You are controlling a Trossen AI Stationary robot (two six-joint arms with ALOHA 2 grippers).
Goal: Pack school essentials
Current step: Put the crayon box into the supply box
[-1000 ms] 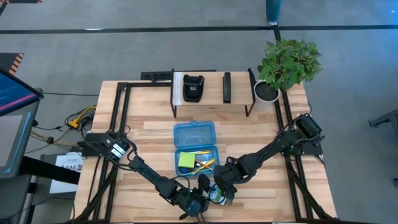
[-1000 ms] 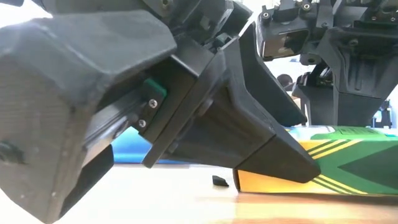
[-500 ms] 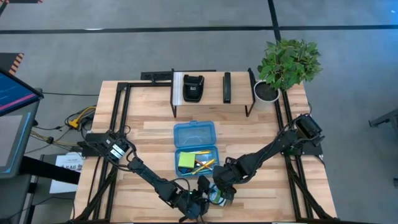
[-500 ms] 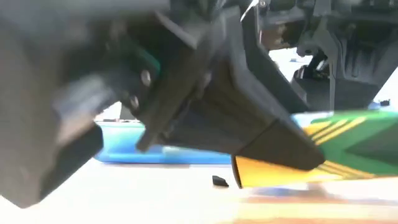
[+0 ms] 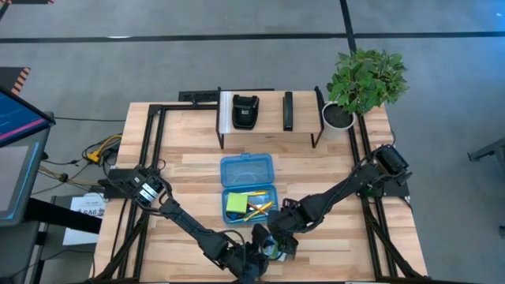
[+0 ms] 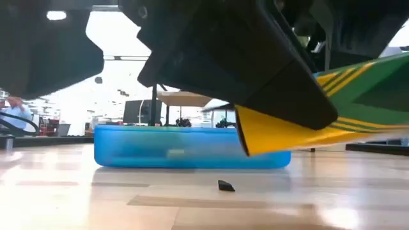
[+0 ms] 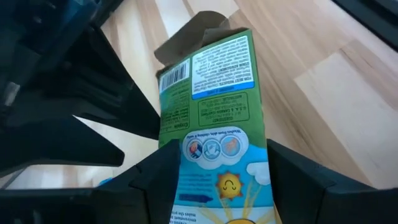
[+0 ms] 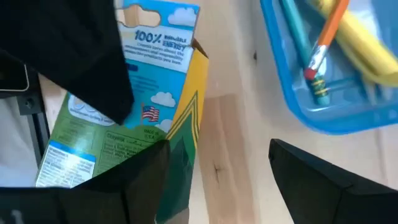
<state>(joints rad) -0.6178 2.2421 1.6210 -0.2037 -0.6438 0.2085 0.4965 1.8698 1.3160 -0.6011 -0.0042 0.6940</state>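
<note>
The green and yellow crayon box (image 7: 214, 99) is held off the table near the near edge (image 5: 272, 249), just near of the open blue case (image 5: 248, 193). My left gripper (image 7: 214, 186) is shut on it. My right gripper (image 8: 217, 180) is open beside the box (image 8: 143, 93), between it and the case (image 8: 323, 121). The case holds a green sticky-note pad (image 5: 235, 203) and orange (image 8: 326, 37), teal (image 8: 298, 37) and yellow (image 8: 354, 31) pencils. The scissors and eraser are out of view. My left gripper pinches the crayon box by its two long side edges (image 7: 171, 155), coming from the table's left. The box lies along the fingers, its opened flap end (image 7: 193, 31) pointing away. In the low view the box (image 6: 345, 96) is clear of the table and tilted, yellow end (image 6: 268, 134) lowest. My right gripper has one finger (image 8: 137, 180) close against the box; whether it touches, I cannot tell.
A small dark scrap (image 6: 225, 186) lies on the wood under the box. A dark rack with black devices (image 5: 246, 110) stands at the far side, with a potted plant (image 5: 363, 83) at the far right corner. Bare wood lies left and right of the case.
The crayon box, which lay with its yellow end on the table, has been lifted clear by my left gripper and now hangs tilted. The left gripper has risen and shifted slightly toward the near edge. My right gripper has edged a little to the left.
</note>
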